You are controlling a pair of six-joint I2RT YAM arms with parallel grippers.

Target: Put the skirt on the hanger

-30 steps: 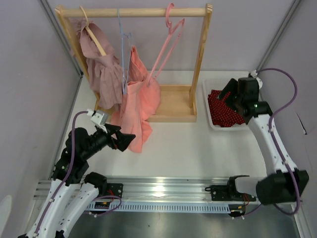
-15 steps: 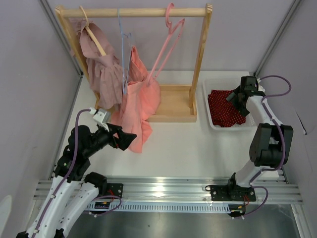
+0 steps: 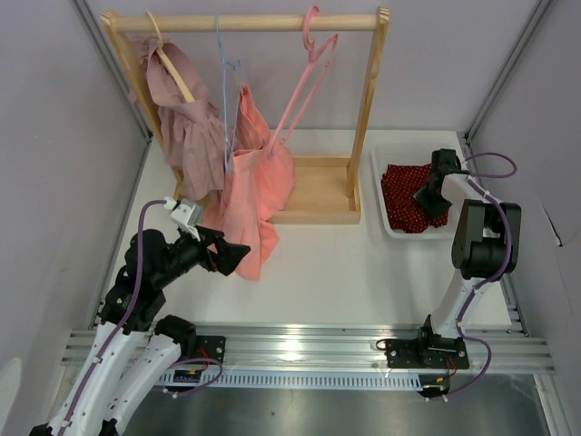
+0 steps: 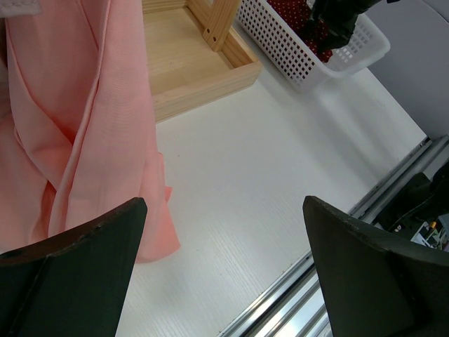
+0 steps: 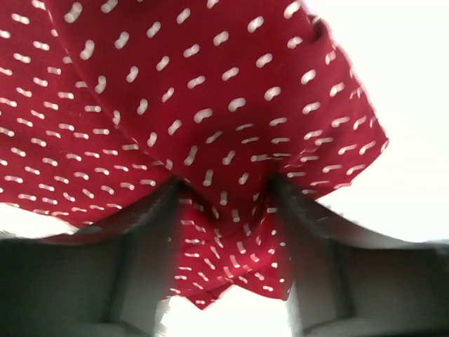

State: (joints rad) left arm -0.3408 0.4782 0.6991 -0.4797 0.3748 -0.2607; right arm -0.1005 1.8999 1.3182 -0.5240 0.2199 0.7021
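skirt (image 5: pixel 210 105) | right tool (image 5: pixel 224 184) now closing on it, lowered into basket (image 4: pixel 280 49) | left tool (image 4: pixel 223 205) wide open, unmoved

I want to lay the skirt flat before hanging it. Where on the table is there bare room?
The table is bare between the rack base, the front rail, the left gripper and the basket. Crowded: the salmon garment at the left; the basket, filled by the skirt and right gripper.
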